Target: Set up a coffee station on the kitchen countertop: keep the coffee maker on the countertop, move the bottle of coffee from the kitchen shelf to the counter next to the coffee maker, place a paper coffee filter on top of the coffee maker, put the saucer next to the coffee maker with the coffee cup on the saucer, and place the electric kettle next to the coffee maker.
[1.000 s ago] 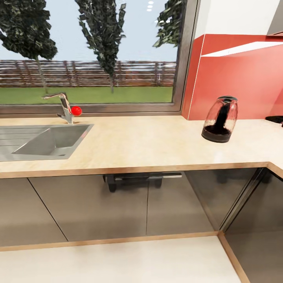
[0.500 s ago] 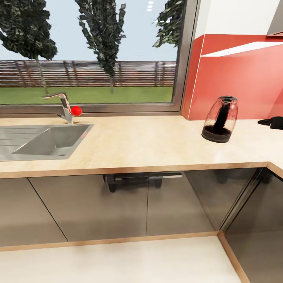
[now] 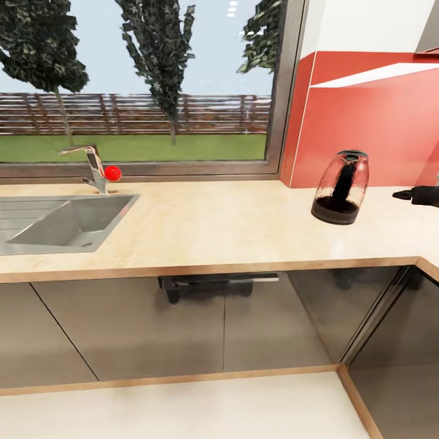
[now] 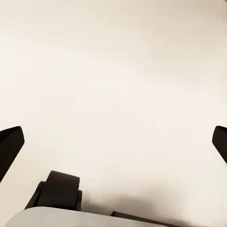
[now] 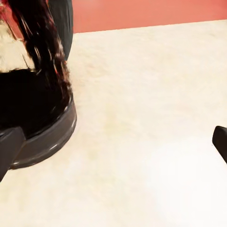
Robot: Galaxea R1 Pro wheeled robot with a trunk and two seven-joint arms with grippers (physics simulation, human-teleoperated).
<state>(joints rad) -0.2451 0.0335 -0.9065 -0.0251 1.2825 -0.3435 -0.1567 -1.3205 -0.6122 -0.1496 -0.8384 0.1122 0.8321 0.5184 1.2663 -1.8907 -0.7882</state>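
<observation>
Cabinets (image 3: 152,323), glossy dark grey, fill the lower frame of the head view, nearest the camera. Above them runs the kitchen countertop (image 3: 213,228), a light wood-grain surface. Sink (image 3: 67,222) and tap (image 3: 91,166) sit at its left. The electric kettle (image 3: 341,186) stands upright at right of centre, before the red wall panel (image 3: 366,122); window (image 3: 140,79) beyond.

Change noted: the right gripper (image 3: 405,196) now reaches further in from the right edge than half a second ago, closer to the kettle but apart from it. The whole picture has also slid slightly, so the camera has moved. Judged as an approach to grasp the kettle.

Right wrist view adds what the head view lacks: the kettle base (image 5: 42,137) close at left, with the jaws spread wide, holding nothing. Left wrist view: left gripper (image 4: 113,142), jaws likewise spread, over a plain pale background.
</observation>
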